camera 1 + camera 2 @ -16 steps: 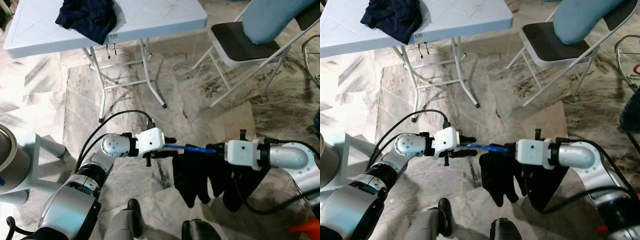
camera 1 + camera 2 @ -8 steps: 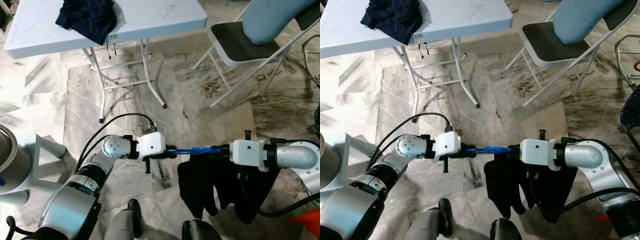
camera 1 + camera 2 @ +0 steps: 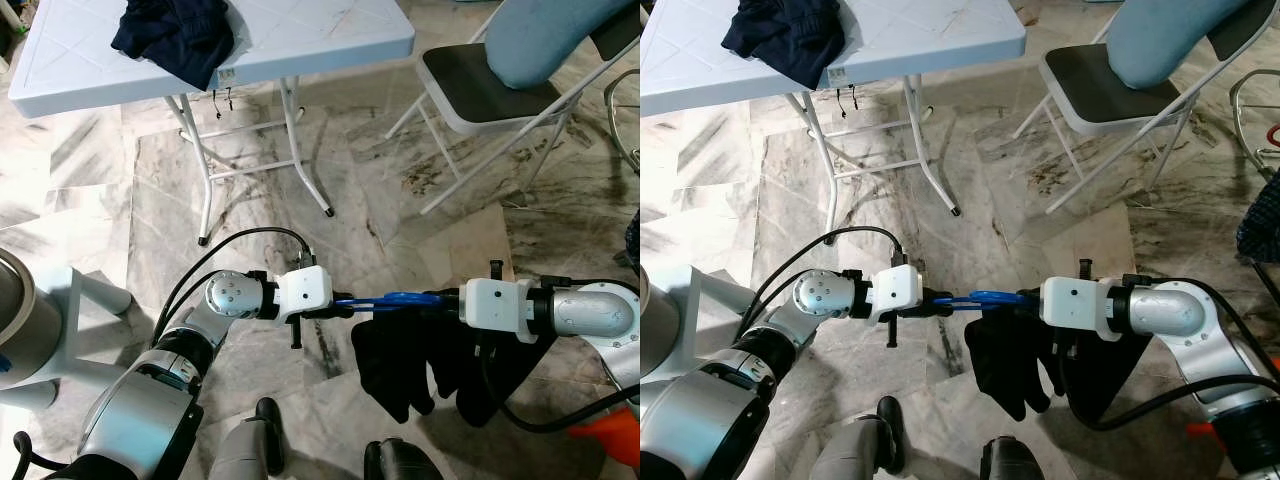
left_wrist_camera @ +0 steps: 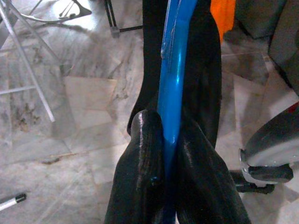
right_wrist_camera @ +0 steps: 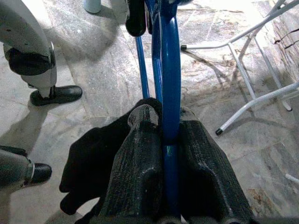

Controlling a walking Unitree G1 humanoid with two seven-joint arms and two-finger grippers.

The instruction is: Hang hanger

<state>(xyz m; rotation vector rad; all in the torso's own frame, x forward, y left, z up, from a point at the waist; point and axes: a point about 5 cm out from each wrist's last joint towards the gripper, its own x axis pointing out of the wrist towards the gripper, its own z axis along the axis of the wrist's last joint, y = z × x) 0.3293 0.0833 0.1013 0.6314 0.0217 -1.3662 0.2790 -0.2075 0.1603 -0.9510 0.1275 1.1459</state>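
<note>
Fingers (image 4: 145, 154) of the left gripper (image 3: 335, 303) clamped tight on one end of the blue hanger (image 3: 395, 299); right gripper (image 3: 448, 301) pinches the other end, fingers (image 5: 140, 158) closed on the bar. Hanger is glossy blue plastic, held roughly level between both arms above the marble floor (image 3: 400, 200). Black garment (image 3: 395, 355) drapes off it, hanging limp nearer the right gripper. White folding counter (image 3: 300, 40) well apart ahead, dark cloth (image 3: 175, 35) bunched on its top. Folding chair (image 3: 470, 90) to the right.
</note>
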